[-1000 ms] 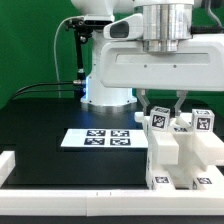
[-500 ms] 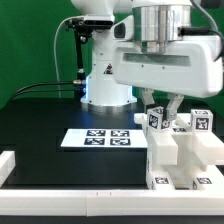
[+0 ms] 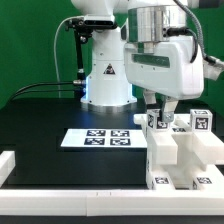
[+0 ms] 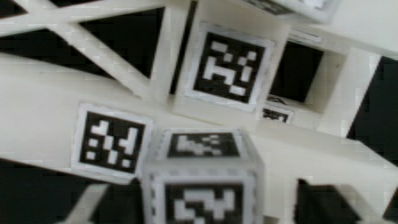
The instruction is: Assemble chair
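The chair (image 3: 185,160) is a blocky, stepped white structure at the exterior view's right, with tagged posts standing up along its top. My gripper (image 3: 160,112) hangs straight down over the leftmost tagged post (image 3: 157,122). In the wrist view that post (image 4: 199,190) stands between my gripper (image 4: 199,206). A dark finger (image 4: 75,205) shows on each side, pressed against the post. The gripper is closed on the post and holds it. Other white bars and tags of the chair (image 4: 222,70) fill the rest of the wrist view.
The marker board (image 3: 100,138) lies flat on the black table, left of the chair. Low white border rails (image 3: 70,190) run along the table's front and left edges. The robot's base (image 3: 105,80) stands behind, with black cables (image 3: 40,88) to its left.
The hand has turned about its upright axis above the chair. Its fingers have stayed closed on the tagged post. The post has turned with the hand; the rest of the chair has not moved.
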Robot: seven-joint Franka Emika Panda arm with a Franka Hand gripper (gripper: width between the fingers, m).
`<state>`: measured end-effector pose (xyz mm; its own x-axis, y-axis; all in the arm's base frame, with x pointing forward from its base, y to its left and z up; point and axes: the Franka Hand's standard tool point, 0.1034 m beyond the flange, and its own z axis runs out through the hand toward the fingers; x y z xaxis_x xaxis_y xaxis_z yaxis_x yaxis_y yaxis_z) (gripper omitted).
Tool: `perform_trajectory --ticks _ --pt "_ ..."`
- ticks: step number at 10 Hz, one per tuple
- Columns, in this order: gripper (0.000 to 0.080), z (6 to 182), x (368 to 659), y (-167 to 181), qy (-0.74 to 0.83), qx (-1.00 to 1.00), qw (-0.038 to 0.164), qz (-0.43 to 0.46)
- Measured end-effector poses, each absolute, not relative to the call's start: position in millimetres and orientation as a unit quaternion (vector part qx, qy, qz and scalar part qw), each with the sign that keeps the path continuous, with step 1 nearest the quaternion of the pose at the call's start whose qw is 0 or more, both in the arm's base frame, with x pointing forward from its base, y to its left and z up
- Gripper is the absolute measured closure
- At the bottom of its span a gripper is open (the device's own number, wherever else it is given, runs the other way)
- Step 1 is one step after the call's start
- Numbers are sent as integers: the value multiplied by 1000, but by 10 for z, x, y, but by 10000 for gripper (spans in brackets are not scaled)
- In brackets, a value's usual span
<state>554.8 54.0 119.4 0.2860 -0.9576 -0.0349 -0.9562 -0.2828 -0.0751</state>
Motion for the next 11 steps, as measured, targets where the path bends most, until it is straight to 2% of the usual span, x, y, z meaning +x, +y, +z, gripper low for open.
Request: perform_trajectory --ticks 1,2,3,7,10,11 --pt "309 1196 5548 543 548 -835 39 -11" --pt "180 1194 5544 563 503 -864 39 -13" --pt "158 1186 5536 544 448 -893 38 -14" --pt "150 1178 5526 533 313 -949 34 -18" --pt "150 1097 5466 602 76 -997 24 -12" --pt "150 1102 5474 588 85 -996 24 -13"
